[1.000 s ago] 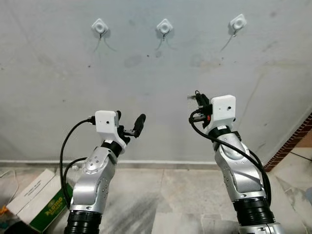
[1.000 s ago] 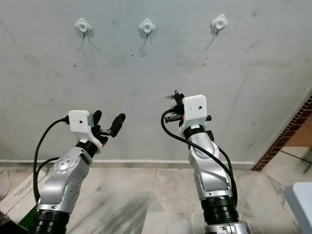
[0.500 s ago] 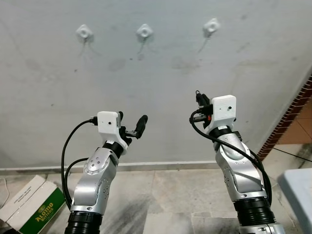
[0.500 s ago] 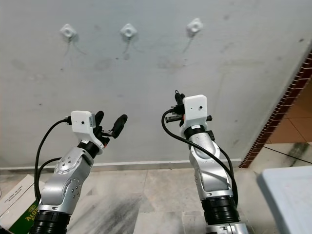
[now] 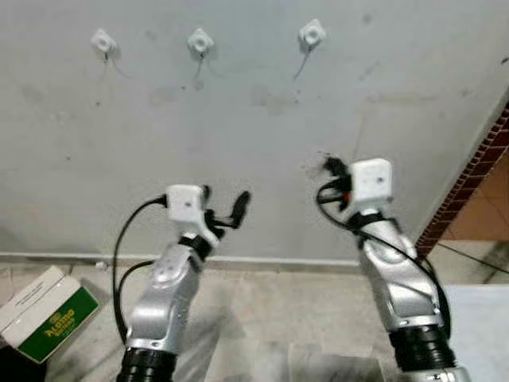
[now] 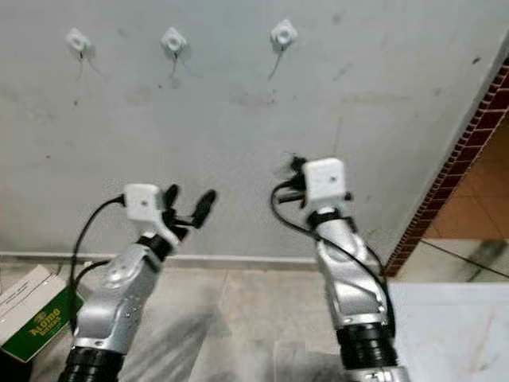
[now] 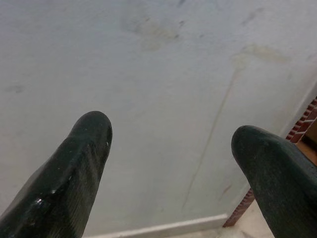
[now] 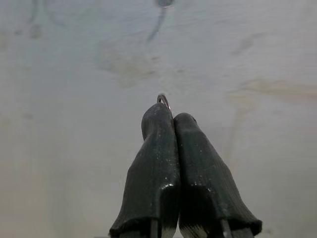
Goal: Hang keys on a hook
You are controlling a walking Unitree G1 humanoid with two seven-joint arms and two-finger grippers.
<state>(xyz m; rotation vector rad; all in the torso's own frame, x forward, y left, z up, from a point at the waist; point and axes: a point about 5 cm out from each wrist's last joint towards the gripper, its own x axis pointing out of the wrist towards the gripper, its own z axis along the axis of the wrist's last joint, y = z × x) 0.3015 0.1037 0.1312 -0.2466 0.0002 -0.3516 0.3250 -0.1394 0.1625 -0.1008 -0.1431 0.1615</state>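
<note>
Peeking past pinched right claw (image 8: 171, 121): sliver of key ring (image 8: 162, 98).

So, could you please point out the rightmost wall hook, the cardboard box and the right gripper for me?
Rightmost wall hook (image 5: 312, 33): left eye view, on its white base.
Cardboard box (image 5: 49, 325): left eye view, on its green side.
Right gripper (image 8: 171, 117): right wrist view, between its closed fingertips.

Silver arms, white wrist camera blocks, black cables, black fingers.

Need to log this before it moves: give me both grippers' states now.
Left gripper: open, holding nothing.
Right gripper: shut on a key ring, whose metal loop peeks above the fingertips.
</note>
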